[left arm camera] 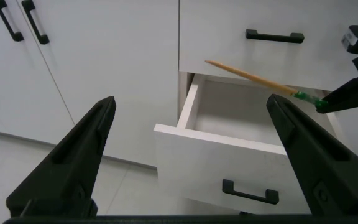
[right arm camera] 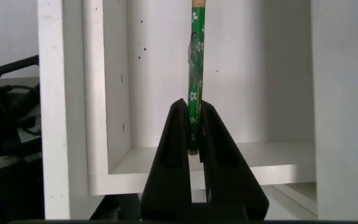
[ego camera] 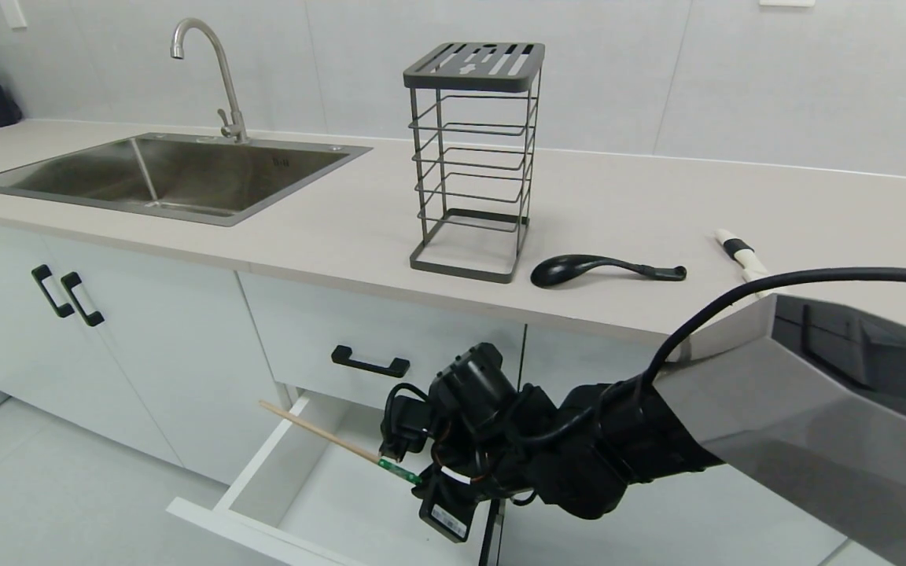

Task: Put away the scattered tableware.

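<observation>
My right gripper (ego camera: pixel 404 470) is pinched shut on one chopstick (ego camera: pixel 319 431). I hold it by its green end. The long wooden part sticks out over the open drawer (ego camera: pixel 260 464). From my right wrist I see the chopstick (right arm camera: pixel 196 56) above the white inside of the drawer (right arm camera: pixel 104 93), up in the air and not lying down yet. My left gripper (left arm camera: pixel 190 106) is wide open and holds nothing. It hangs out in front of the drawer.

I think my job now is to lay the chopstick down in the drawer. The far tip looks very close to the drawer's side wall, maybe even over it. So first I should bring the stick a bit more to the middle, so all of it is inside. Then I should go down slowly and keep the stick flat. When it is low over the drawer floor, I should open my fingers just a little, so it drops softly and does not bounce. Then I should lift straight up, so I do not drag it.

Up on the counter (ego camera: pixel 657 204), a black spoon (ego camera: pixel 579 269) lies beside the wire rack (ego camera: pixel 473 157).
</observation>
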You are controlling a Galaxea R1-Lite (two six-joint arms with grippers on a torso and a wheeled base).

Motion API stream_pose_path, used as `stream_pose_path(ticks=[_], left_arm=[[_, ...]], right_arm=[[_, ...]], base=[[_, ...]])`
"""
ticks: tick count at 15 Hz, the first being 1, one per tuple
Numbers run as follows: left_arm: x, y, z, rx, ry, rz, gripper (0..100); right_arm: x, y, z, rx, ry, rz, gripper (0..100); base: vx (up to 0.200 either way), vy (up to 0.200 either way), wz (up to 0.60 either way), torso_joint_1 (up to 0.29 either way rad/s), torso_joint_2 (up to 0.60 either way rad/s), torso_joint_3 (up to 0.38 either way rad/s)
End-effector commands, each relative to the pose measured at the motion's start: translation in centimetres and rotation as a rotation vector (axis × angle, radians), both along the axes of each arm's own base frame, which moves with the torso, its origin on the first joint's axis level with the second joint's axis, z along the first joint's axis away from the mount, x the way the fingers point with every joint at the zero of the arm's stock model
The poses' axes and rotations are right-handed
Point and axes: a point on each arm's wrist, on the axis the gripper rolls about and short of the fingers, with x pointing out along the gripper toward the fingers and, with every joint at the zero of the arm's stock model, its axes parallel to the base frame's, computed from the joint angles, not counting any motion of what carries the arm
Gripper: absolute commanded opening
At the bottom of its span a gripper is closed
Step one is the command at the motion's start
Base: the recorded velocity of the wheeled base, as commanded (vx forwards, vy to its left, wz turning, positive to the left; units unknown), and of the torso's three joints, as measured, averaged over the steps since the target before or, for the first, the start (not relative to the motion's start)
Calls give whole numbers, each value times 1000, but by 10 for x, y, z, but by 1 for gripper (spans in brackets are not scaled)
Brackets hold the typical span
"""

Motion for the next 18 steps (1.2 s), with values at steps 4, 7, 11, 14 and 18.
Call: stream_pose_path(ticks=[4,7,11,14,18], left_arm=[[0,0,0,0,1,0,100],[0,0,0,0,1,0,100],[0,0,0,0,1,0,100],[0,0,0,0,1,0,100],[0,0,0,0,1,0,100]], right_arm=[[6,3,-15,-69,-9,65,0],[11,11,-14,-62,-33,87,0],[13,14,-19,-63,-29,83,0],[14,14,-19,-61,-30,82,0],[17,12,-18,-59,-34,71,0]], base=[[0,0,0,0,0,0],[0,0,0,0,0,0],[0,0,0,-56,66,17],[0,0,0,-146,209,92],[0,0,0,-21,61,19]])
